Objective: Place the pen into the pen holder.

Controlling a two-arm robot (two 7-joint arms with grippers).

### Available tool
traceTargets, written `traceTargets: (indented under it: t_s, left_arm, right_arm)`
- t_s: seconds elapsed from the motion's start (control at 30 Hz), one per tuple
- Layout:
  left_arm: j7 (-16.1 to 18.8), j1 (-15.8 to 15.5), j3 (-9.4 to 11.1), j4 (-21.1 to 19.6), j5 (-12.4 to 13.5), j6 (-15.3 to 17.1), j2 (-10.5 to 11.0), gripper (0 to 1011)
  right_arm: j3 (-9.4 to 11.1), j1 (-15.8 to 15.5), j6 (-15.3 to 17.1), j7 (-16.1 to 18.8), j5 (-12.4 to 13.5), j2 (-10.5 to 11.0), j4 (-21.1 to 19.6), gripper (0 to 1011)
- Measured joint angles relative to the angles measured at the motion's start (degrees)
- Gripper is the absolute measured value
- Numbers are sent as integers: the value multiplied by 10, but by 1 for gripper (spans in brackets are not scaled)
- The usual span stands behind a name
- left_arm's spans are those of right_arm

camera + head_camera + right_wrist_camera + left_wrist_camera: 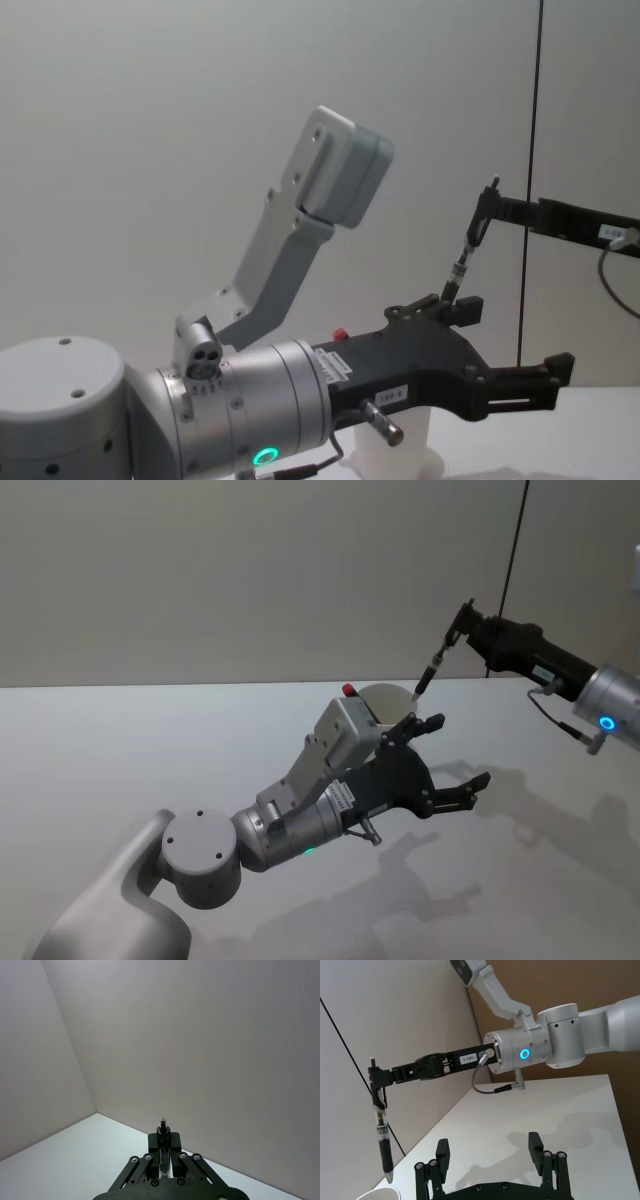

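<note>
- Hanging tip-down from the right gripper, the pen sits just above the pen holder, its point near the rim.
- Right fingers are clenched on the pen's upper end (barrel slightly tilted).
- Left gripper hovers beside the pen holder on the white table, fingers spread wide and grasping nothing.
</note>
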Motion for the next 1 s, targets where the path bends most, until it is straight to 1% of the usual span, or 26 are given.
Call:
traceTargets:
  t_s: [0.03,0.13,0.27,0.3,0.57,0.6,0.7,1.0]
  left_arm:
    - [0,0,0,0,0,0,0,1003]
    - [0,0,0,0,0,0,0,1003]
    - [0,0,0,0,0,0,0,1003]
    - [0,0,0,0,0,0,0,1003]
    - [0,0,0,0,0,0,0,1003]
    - [0,0,0,0,0,0,0,1003]
    - [0,0,0,0,0,0,0,1003]
    - [0,0,0,0,0,0,0,1003]
  right_arm:
    - [-3,8,-3,1,-3,-3,13,123]
    - [-6,18,-7,2,-7,-7,29,123]
    - [-13,38,-17,5,-13,-15,63,123]
    - [-13,38,-17,5,-13,-15,63,123]
    - [-27,72,-36,7,-17,-32,126,123]
    - [-27,72,-36,7,-17,-32,126,123]
    - [-34,84,-44,6,-18,-39,151,123]
    - [-49,108,-62,-1,-24,-54,196,123]
